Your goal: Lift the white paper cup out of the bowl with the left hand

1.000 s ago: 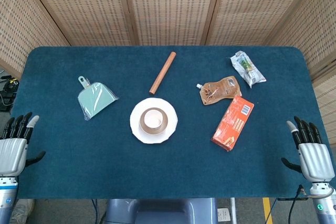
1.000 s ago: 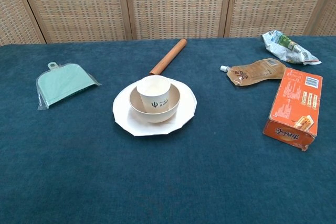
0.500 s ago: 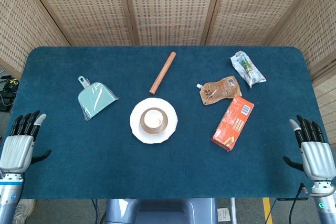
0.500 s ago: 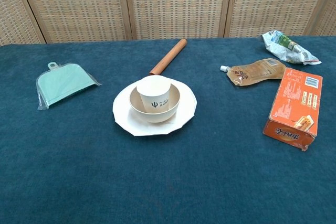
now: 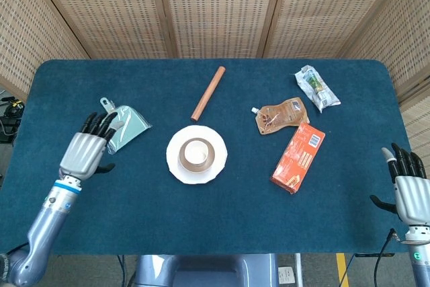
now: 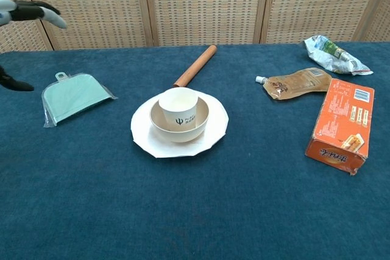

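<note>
Left hand fingers: spread apart and holding nothing; the left hand (image 5: pixel 85 150) hangs over the table's left part, its fingertips above the near edge of the green dustpan (image 5: pixel 126 128), well apart from the cup.
Right hand fingers: extended and slightly apart, empty; the right hand (image 5: pixel 410 190) sits off the table's near right corner.
White paper cup (image 6: pixel 178 108): upright inside the bowl (image 6: pixel 189 128), near the middle of the table, its printed mark facing the near edge.
Bowl: rests on a white plate (image 6: pixel 146 133).
Wooden rod (image 5: pixel 207 93): lies slanting between the plate and the far edge.
Brown pouch (image 5: pixel 281 115): right of centre, just beside the orange box (image 5: pixel 297 157).
Crumpled wrapper (image 5: pixel 316 88): near the far right corner.
Table (image 5: pixel 222 220): covered in dark blue cloth.
</note>
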Robot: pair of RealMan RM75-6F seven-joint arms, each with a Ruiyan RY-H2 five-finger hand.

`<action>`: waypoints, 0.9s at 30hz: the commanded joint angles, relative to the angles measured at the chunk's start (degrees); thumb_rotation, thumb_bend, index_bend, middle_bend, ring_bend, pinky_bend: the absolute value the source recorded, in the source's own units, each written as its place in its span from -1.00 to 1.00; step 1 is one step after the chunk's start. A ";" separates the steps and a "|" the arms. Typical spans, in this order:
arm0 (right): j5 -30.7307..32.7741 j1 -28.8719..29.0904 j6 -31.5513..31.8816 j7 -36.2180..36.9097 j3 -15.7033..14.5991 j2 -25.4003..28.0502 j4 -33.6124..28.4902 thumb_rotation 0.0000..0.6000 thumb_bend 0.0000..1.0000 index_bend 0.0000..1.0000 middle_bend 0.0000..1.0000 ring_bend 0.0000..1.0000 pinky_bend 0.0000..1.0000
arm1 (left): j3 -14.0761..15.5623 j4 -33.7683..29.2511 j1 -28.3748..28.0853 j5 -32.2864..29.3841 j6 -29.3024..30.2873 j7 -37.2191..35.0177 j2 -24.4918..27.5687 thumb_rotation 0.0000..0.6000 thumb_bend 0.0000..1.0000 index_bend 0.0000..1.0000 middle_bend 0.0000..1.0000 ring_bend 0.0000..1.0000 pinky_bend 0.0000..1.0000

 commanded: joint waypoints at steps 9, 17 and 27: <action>4.93 0.85 -3.68 1.86 1.57 -0.18 3.19 1.00 -0.80 -1.00 -1.00 -1.00 -1.00 | -2.74 5.43 -16.66 -17.40 -12.37 13.26 -10.51 1.00 -0.82 -0.64 -1.00 -1.00 -1.00; 6.76 0.66 -4.21 2.86 2.27 -0.07 4.62 1.00 -0.80 -1.00 -1.00 -1.00 -1.00 | -2.07 11.46 -24.99 -26.75 -14.09 17.28 -16.91 1.00 -0.82 -0.56 -1.00 -1.00 -1.00; 7.00 0.49 -4.22 3.54 2.43 0.15 4.86 1.00 -0.80 -1.00 -1.00 -1.00 -1.00 | -0.98 16.52 -30.40 -31.68 -15.04 16.93 -20.58 1.00 -0.74 -0.56 -1.00 -1.00 -1.00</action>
